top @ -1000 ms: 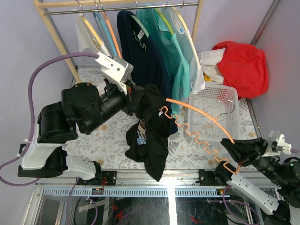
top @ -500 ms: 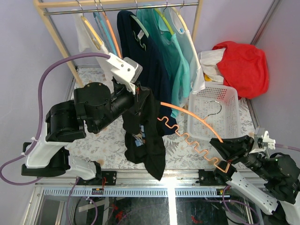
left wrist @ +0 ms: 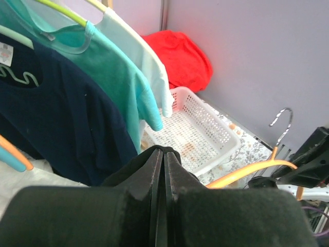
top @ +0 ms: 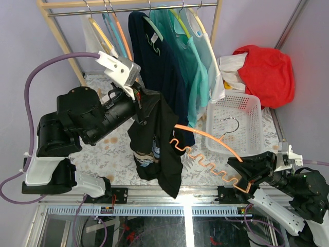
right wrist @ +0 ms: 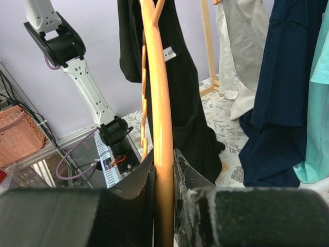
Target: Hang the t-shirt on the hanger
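The black t-shirt [top: 154, 149] hangs above the table from my left gripper [top: 140, 101], which is shut on a fold of its fabric [left wrist: 119, 174] near the top. In the left wrist view the jaws [left wrist: 164, 152] are pressed together with cloth wrapped round them. My right gripper [top: 241, 177] is shut on one end of the orange hanger [top: 205, 135] and holds it out to the left. The hanger's far tip sits against the shirt's right edge. Its wire hook [top: 229, 122] is over the basket. In the right wrist view the hanger bar [right wrist: 160, 103] runs up between the fingers toward the t-shirt [right wrist: 187, 87].
A wooden rack [top: 61, 36] at the back carries a navy shirt [top: 157, 56], teal shirts [top: 193, 62] and other hangers. A white basket [top: 252, 128] stands at the right, with a red cloth [top: 264, 69] behind it. The table has a floral cover [top: 110, 154].
My left gripper has barely moved with the t-shirt, which still hangs much as before. My right gripper has moved a little left, with the hanger's tip still at the shirt's edge.
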Robot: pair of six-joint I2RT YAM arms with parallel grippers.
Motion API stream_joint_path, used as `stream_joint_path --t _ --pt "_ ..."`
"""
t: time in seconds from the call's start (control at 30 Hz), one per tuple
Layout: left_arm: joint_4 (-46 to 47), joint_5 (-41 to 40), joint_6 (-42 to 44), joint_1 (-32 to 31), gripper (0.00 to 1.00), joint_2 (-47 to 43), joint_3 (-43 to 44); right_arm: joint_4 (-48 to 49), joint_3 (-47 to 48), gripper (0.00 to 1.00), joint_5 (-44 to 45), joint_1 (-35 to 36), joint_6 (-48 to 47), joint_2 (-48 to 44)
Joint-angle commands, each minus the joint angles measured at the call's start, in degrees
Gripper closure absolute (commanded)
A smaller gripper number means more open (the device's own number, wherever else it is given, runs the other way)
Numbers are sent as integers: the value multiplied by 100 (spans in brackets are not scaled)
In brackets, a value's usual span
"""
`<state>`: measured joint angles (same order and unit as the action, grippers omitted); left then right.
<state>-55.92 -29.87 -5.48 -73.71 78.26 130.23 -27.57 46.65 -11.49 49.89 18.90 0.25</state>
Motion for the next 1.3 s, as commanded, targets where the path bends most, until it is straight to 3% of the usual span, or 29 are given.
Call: stream_joint_path --t 0.0,0.43,0.77,1.1,1.27 --pt "649 526 136 33 100 64 273 637 -137 100 -155 9 97 155" --pt "636 1103 3 34 100 76 320 2394 -484 100 327 4 -203 1143" --pt "548 328 54 38 100 -181 -65 1746 297 100 1365 9 -701 379" --pt "559 172 148 36 100 -96 60 2494 -47 100 674 6 -353 677" --pt "540 203 143 39 100 -81 57 1902 28 100 567 9 -387 1050"
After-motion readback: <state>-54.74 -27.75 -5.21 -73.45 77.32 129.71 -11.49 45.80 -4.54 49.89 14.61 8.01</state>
